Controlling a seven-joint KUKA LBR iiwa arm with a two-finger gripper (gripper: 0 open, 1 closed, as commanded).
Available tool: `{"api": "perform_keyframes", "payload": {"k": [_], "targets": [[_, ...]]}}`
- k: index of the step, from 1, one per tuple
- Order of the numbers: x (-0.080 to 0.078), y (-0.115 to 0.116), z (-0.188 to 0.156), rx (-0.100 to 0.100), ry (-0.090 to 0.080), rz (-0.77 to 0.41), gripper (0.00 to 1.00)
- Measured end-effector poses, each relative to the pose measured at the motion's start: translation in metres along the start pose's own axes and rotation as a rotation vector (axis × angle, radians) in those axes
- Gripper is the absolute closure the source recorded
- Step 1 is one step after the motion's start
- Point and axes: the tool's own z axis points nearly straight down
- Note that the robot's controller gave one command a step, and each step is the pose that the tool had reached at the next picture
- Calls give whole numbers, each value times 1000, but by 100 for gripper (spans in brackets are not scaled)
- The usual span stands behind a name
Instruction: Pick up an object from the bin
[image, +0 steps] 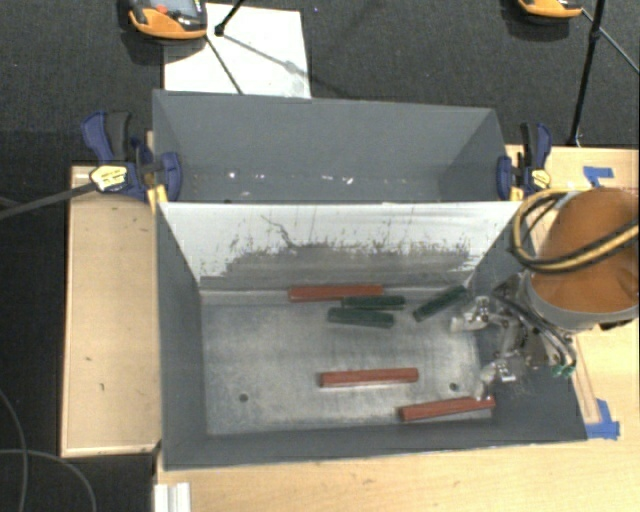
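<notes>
Lifting is not yet done: every stick lies on the floor of the bin (250, 350) and nothing sits in the gripper (481, 350), so by my judgement the whole grasp and raise are left. From the left, a back red stick (335, 293) lies along the foot of the far wall, with a green pair (362, 317) just beside its right half. Nearer the front, a middle red stick (368, 378) lies alone, apart from the rest. Further right, a tilted green stick (440, 302) slants up toward the right wall, and a front red stick (445, 408) lies near the front edge. At the right wall the gripper hangs low, its jaws apart and empty. The front red stick's right end is just beside the nearer jaw and the tilted green stick is just left of the farther one. Either seems a likely pick, though I cannot tell which
</notes>
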Motion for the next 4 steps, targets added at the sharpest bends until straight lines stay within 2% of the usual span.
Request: {"api": "perform_keyframes", "payload": {"k": [1, 2, 3, 4], "targets": [[-5, 14, 44, -2, 6, 95, 0], [8, 43, 72, 1, -5, 47, 100], [2, 44, 69, 2, -28, 44, 0], [2, 44, 70, 2, -28, 42, 0]]}}
